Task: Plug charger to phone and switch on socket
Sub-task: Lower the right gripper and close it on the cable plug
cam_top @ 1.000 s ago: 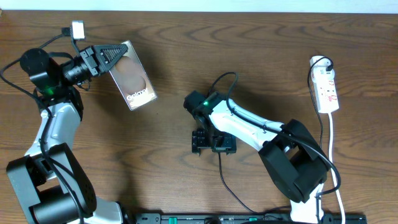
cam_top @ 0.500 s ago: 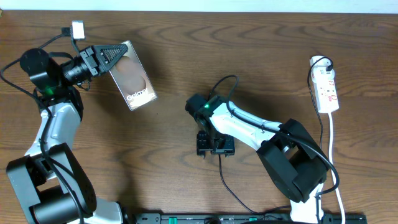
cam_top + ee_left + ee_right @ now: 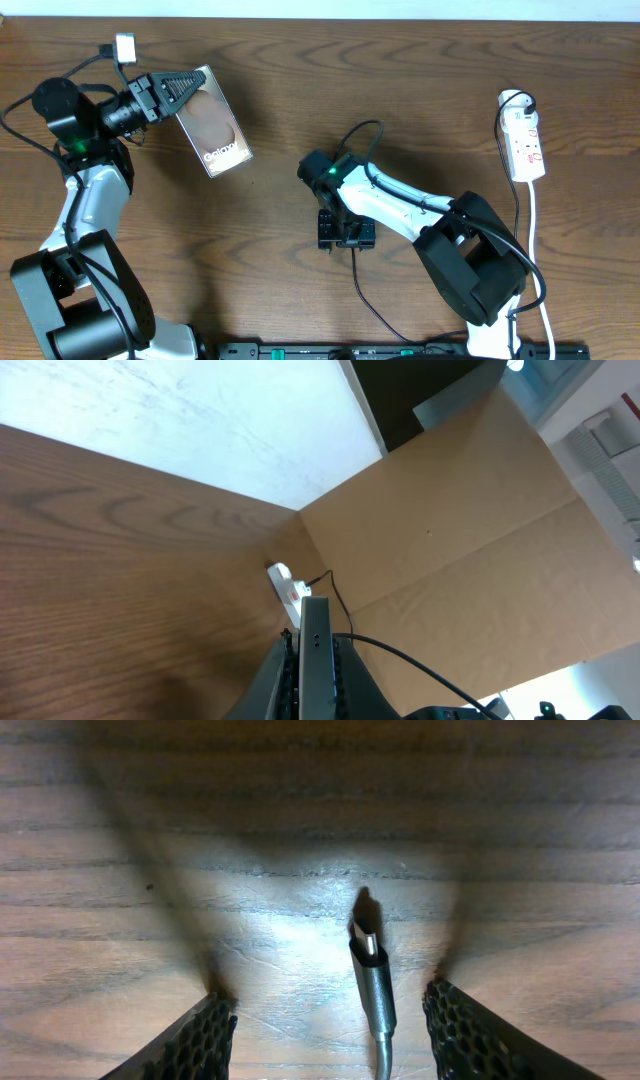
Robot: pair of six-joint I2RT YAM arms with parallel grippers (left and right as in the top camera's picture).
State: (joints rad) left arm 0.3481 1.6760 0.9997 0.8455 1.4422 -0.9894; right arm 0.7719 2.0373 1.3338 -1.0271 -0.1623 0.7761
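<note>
Overhead view: left hand [image 3: 188,86] clamps the phone [image 3: 218,130] at 10 o'clock; the socket [image 3: 526,140] lies at 3 o'clock on the counter [image 3: 300,60]. The right hand [image 3: 345,232], at centre, stands parted astride the charger [image 3: 372,982] plug without touching it. Step in hand: grasping the plug; next, pinch it squarely. No container shows.

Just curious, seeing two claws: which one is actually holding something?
The left gripper: it is shut on the phone. The right gripper stands open, the charger lying untouched between its fingers.
</note>
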